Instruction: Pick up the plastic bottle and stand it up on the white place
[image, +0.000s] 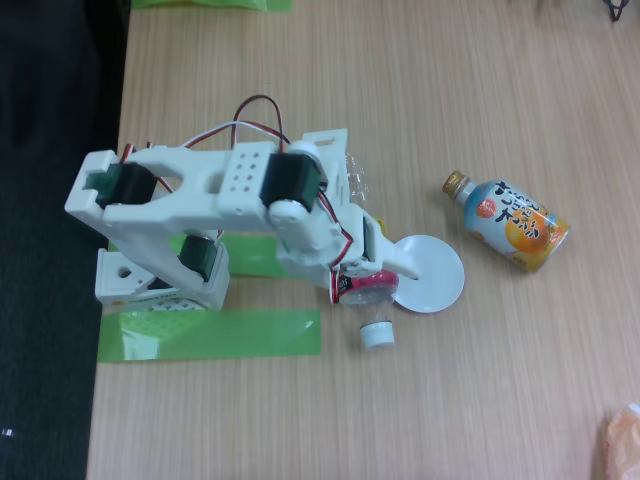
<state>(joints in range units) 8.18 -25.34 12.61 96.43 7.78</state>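
The plastic bottle (364, 289) is clear, with a pink-orange label band and a white cap (377, 333) that points toward the bottom of the fixed view. It is tilted or lying, and its clear body runs up behind the wrist. My white gripper (385, 268) is closed around the bottle near the label, and one finger (404, 264) reaches over the left rim of the white place (440, 275). The white place is a flat round disc just right of the bottle. Whether the bottle touches the table cannot be told.
An opaque light-blue and orange bottle (510, 222) with a gold cap lies to the right of the disc. Green tape strips (210, 335) lie by the arm's base (160, 280). The table's left edge (112, 200) drops to a dark floor. An orange object (624, 440) sits at the bottom right corner.
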